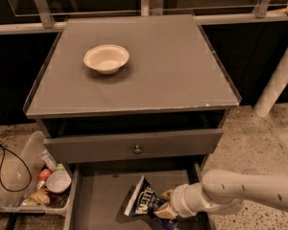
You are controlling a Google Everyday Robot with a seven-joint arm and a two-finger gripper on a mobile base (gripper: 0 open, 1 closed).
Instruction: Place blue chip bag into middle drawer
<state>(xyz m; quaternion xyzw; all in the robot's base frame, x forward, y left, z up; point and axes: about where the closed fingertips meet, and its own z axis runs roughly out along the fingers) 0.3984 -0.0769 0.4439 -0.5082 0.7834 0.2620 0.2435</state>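
Note:
The blue chip bag [143,203], dark navy with white lettering and a white edge, sits tilted inside the open middle drawer [98,195], a wide grey drawer pulled out at the bottom of the cabinet. My gripper [164,203] reaches in from the right on a white arm and is shut on the blue chip bag's right side, its tan fingertips [166,194] pinching it. The bag's lower end is low over the drawer floor; I cannot tell whether it touches.
A cream bowl [106,58] sits on the grey cabinet top [182,71]. A shut drawer front with a round knob [137,150] is above the open drawer. A clear bin of odds and ends [33,181] stands on the floor at left, a white post [278,80] at right.

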